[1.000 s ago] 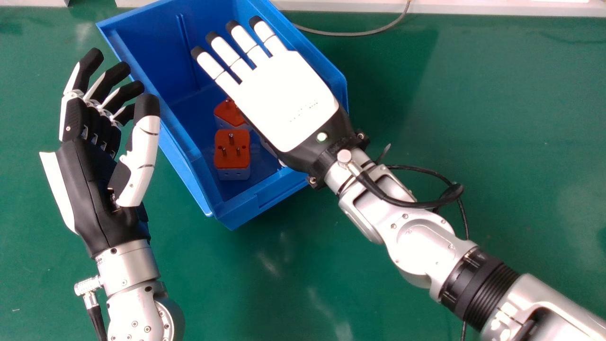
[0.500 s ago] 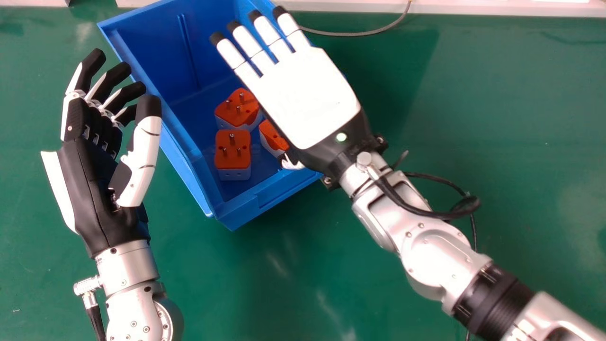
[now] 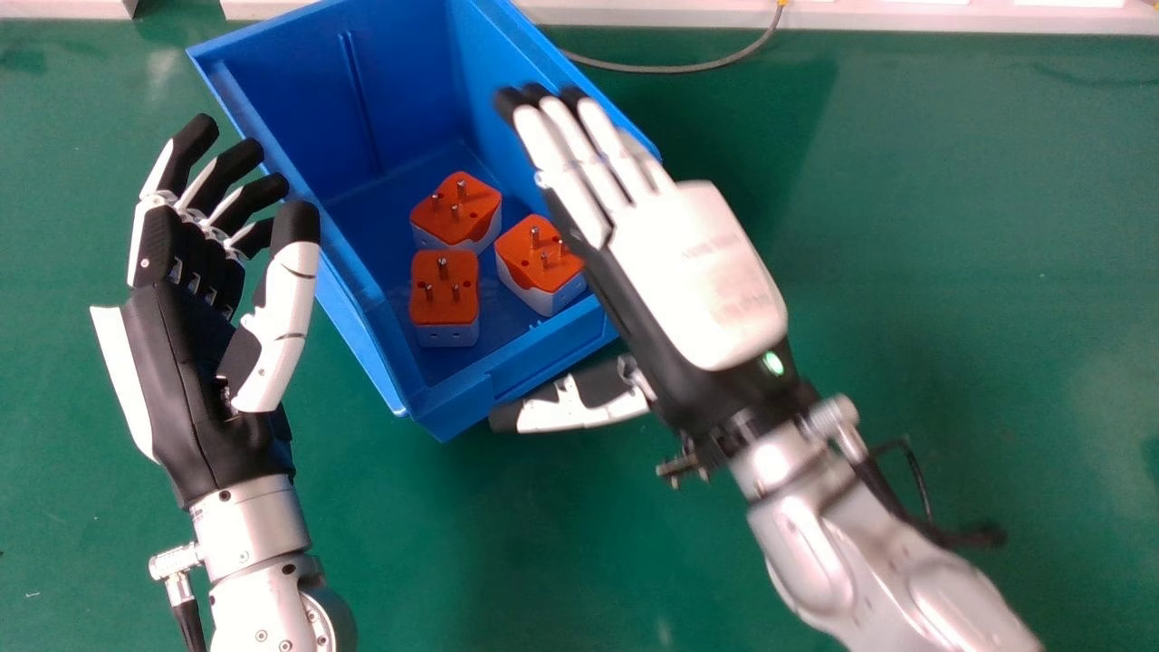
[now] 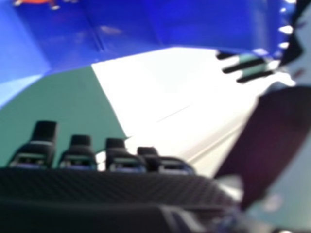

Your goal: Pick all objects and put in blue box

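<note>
now the right fingers (image 3: 575, 204) have pulled back, baring three plugs (image 3: 444, 290) in the box (image 3: 407, 63), just left of them. they're straight, close together, pinching nothing; the left hand (image 3: 204, 362), its fingers loosely spread, is left of the plugs, outside the box. so the drop looks done, probably the last, leaving only the retreat past the rim.

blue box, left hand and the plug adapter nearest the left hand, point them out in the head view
blue box (image 3: 407, 68): head view, inner face of its far wall
left hand (image 3: 192, 380): head view, black palm side
plug adapter nearest the left hand (image 3: 443, 309): head view, orange top
</note>
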Controlling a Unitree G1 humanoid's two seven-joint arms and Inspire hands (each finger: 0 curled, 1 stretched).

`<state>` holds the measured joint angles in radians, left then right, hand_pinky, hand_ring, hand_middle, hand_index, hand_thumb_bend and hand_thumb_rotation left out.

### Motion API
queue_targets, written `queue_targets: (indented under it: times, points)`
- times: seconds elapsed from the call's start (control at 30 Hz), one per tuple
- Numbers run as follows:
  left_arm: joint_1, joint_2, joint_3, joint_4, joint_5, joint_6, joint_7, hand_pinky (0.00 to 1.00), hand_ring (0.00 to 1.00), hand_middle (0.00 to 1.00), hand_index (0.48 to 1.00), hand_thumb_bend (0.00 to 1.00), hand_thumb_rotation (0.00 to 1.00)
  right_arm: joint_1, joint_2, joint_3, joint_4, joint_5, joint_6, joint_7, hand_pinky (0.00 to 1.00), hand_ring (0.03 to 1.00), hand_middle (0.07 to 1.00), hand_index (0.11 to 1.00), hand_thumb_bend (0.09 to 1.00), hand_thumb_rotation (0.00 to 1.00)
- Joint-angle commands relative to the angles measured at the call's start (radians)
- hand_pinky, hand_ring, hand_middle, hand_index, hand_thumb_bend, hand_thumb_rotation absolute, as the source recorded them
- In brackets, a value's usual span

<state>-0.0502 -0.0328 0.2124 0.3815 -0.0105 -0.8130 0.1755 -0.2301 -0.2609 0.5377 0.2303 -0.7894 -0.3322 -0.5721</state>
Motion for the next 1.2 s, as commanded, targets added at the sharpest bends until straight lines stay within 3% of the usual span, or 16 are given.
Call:
queue_targets:
  times: [0.0,0.1,0.23,0.33,0.43,0.6,0.9,1.03,1.17]
  points:
    - [0.003,0.000,-0.009,0.001,0.002,-0.021,-0.011,0.63,0.70,0.76,0.806,0.66,0.41,0.043,0.027,-0.033,0.001,0.038,-0.084,-0.087,0.84,0.951,0.987,1.000,0.924,0.43]
    - [0.000,0.003,-0.009,0.013,0.000,-0.027,-0.014,0.63,0.70,0.76,0.808,0.65,0.41,0.082,0.062,-0.055,0.050,0.062,-0.174,-0.173,0.81,0.933,0.972,1.000,0.907,0.51]
    - [-0.006,0.009,-0.006,0.030,-0.003,-0.036,-0.016,0.63,0.70,0.76,0.809,0.64,0.40,0.100,0.097,-0.096,0.130,0.101,-0.291,-0.257,0.80,0.923,0.963,0.997,0.905,0.55]
    - [-0.009,0.012,-0.004,0.039,-0.013,-0.046,-0.026,0.62,0.70,0.76,0.812,0.62,0.39,0.104,0.106,-0.136,0.160,0.132,-0.344,-0.268,0.81,0.922,0.954,0.989,0.891,0.63]
    - [-0.013,0.014,0.000,0.052,-0.023,-0.056,-0.034,0.62,0.70,0.76,0.817,0.61,0.38,0.109,0.110,-0.171,0.184,0.171,-0.392,-0.247,0.83,0.939,0.961,0.993,0.881,0.70]
    - [-0.011,0.013,0.001,0.067,-0.026,-0.068,-0.040,0.62,0.70,0.77,0.823,0.57,0.36,0.128,0.115,-0.217,0.234,0.269,-0.479,-0.171,0.90,0.967,0.987,0.998,0.878,0.81]
    - [0.002,0.010,0.000,0.066,-0.027,-0.064,-0.041,0.62,0.70,0.77,0.828,0.57,0.37,0.179,0.150,-0.270,0.255,0.336,-0.543,-0.075,0.90,0.959,0.985,1.000,0.909,0.87]
    - [0.005,0.015,0.003,0.075,-0.027,-0.073,-0.045,0.62,0.70,0.77,0.828,0.57,0.36,0.197,0.165,-0.287,0.241,0.343,-0.553,-0.037,0.89,0.959,0.986,1.000,0.912,0.90]
    - [0.006,0.014,0.007,0.087,-0.039,-0.079,-0.053,0.62,0.70,0.77,0.829,0.57,0.37,0.210,0.176,-0.293,0.233,0.350,-0.568,0.000,0.89,0.961,0.986,1.000,0.909,0.91]
